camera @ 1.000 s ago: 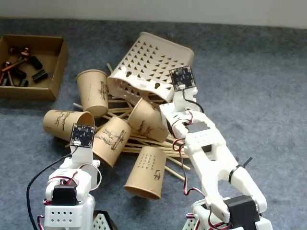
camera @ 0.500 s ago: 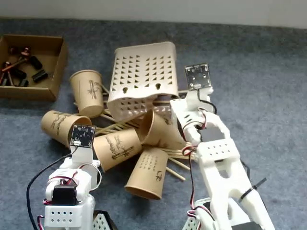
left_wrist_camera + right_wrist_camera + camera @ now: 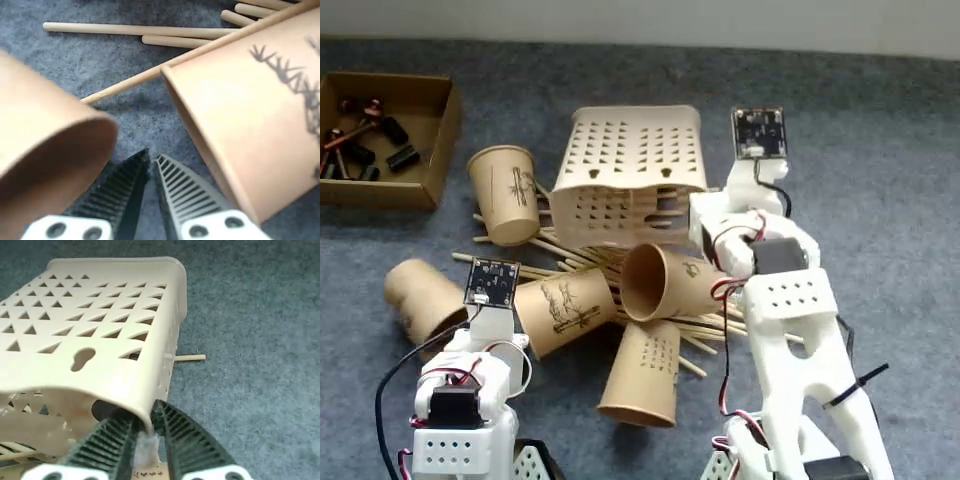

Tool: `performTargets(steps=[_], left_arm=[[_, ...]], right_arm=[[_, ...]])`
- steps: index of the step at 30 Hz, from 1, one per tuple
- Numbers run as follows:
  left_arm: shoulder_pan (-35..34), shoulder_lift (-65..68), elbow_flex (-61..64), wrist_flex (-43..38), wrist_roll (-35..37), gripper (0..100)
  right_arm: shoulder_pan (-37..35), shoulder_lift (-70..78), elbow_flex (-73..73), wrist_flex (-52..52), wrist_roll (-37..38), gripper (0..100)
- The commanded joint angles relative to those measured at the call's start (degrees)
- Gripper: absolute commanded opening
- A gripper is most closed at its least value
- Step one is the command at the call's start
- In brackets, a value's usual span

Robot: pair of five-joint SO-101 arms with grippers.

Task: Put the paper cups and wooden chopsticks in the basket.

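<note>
Basket (image 3: 630, 160): cream plastic, walls pierced by rows of small triangular holes. Paper cups (image 3: 505, 190): kraft brown with black bamboo-style line drawings; one cup (image 3: 642, 372) shows a black dot grid. Wooden chopsticks (image 3: 135, 30): pale, plain. Bench (image 3: 880, 150): flecked blue-grey. Cardboard box (image 3: 442, 140): brown. Left tool (image 3: 151, 156), right tool (image 3: 145, 412): black, ribbed.

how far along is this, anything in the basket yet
Done: nothing looks packed. The basket lies tipped on its side, and all five paper cups lie on the carpet outside it. In hand: the right gripper is clamped on the basket's rim; the left gripper is shut on nothing, low between two cups. Left: every cup and the scattered wooden chopsticks.
</note>
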Motion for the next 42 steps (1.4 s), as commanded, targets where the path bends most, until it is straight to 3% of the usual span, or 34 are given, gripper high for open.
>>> performTargets(steps=[1, 9, 19, 29, 35, 42], left_arm=[[0.9, -0.3, 1.2, 0.2, -0.1, 1], [0.9, -0.3, 1.2, 0.2, -0.1, 1], [0.9, -0.3, 1.2, 0.2, -0.1, 1], [0.9, -0.3, 1.2, 0.2, -0.1, 1], [0.9, -0.3, 1.2, 0.2, -0.1, 1], [0.9, -0.3, 1.2, 0.2, -0.1, 1]], right_arm=[[0.9, 1.0, -7.5, 3.3, -0.6, 0.6], [1.0, 5.8, -17.9, 11.6, -0.7, 0.6], [1.0, 15.4, -34.5, 31.6, -0.2, 0.6], [1.0, 24.4, -46.1, 47.8, 8.4, 0.6], [1.0, 25.0, -51.1, 52.4, 8.4, 0.6], [1.2, 28.4, -55.2, 49.3, 4.7, 0.6]])
